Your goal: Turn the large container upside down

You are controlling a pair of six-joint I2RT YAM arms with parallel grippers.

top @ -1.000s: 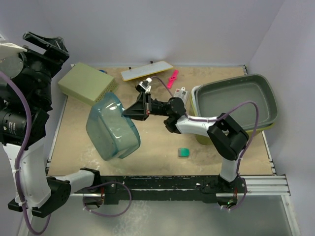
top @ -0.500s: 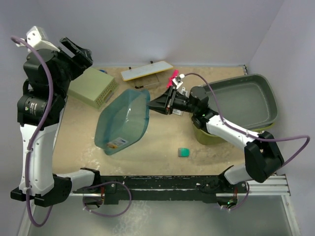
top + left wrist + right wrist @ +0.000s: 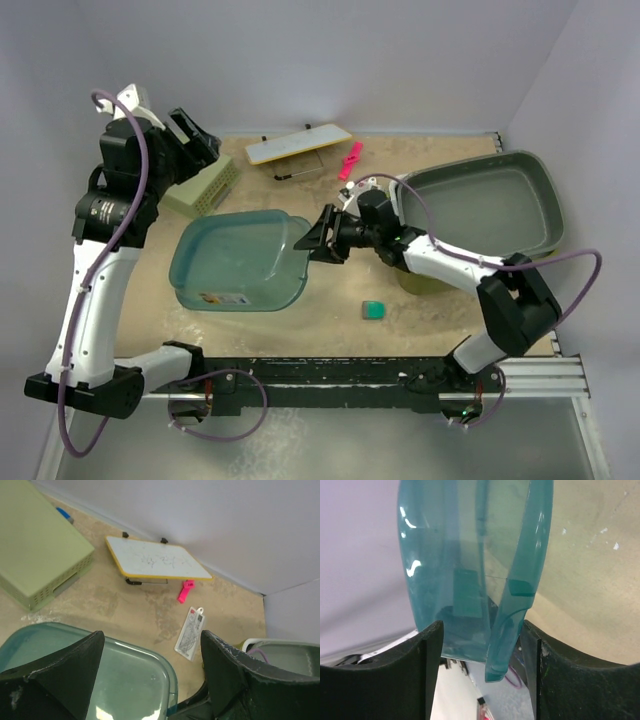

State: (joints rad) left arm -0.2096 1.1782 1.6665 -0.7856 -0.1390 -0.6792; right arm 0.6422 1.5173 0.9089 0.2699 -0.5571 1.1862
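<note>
The large container (image 3: 240, 262) is a translucent teal tub with a white label on its near side. It is turned over with its open side down. My right gripper (image 3: 318, 240) is at its right rim with the jaws apart. In the right wrist view the tub's rim (image 3: 520, 580) hangs between the fingers (image 3: 380, 680) with a gap on each side. My left gripper (image 3: 190, 135) stands open above the table's back left, holding nothing. Its wrist view looks down on the tub's far corner (image 3: 115, 680) between the black fingers (image 3: 250, 680).
An upturned pale yellow-green basket (image 3: 200, 180) lies at the back left. A yellow-framed whiteboard (image 3: 298, 145) and a pink clip (image 3: 351, 158) lie at the back. A grey-green tub (image 3: 480, 200) sits at the right. A small green block (image 3: 373, 310) lies near the front. A white packet (image 3: 190, 632) lies near the clip.
The teal tub swung from tilted on its edge down toward flat with its open side down. My right gripper opened and let go of the rim. The left arm came inward.
</note>
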